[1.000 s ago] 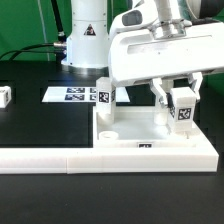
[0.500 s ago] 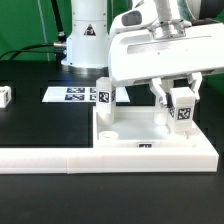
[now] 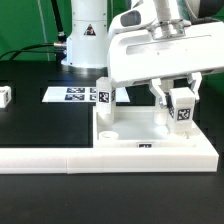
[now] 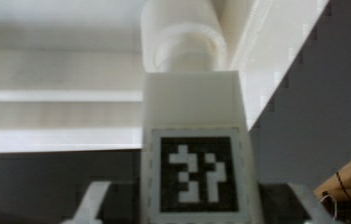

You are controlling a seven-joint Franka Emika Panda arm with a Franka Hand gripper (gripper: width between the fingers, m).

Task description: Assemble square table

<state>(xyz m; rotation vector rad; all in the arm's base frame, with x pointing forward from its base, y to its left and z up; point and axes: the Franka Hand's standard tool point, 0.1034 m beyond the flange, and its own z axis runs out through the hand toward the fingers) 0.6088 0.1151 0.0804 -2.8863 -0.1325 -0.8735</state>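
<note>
Exterior and wrist views, one moment of the square-table assembly.

I see a black surface [image 3: 40,125] that fills the scene, with the white robot base [image 3: 88,30] standing at its far edge and a black cable [image 3: 28,52] trailing behind on the exterior view's left. The room beyond is hidden behind a green backdrop, and I cannot make out anything more of it.

The tabletop [image 3: 140,125], a white tray, lies on the exterior view's right, up against the long white barrier [image 3: 35,155] that runs along the near side. A round hole [image 3: 108,130] shows at the tray's near-left corner. One leg [image 3: 104,95] stands upright at the far-left corner, its tag facing the camera.

The hand [image 3: 180,100] hangs over the tray's near-right corner with its two fingers clamped on a second leg [image 3: 182,110], which is held upright. I cannot tell whether this leg's foot touches the tray. In the wrist view the same leg [image 4: 198,120] fills the middle, tag forward, with a grey finger [image 4: 101,205] at either side.

The marker board [image 3: 70,94] lies flat on the surface to the left of the tray. A loose leg [image 3: 5,95] rests well apart at the far left edge.
</note>
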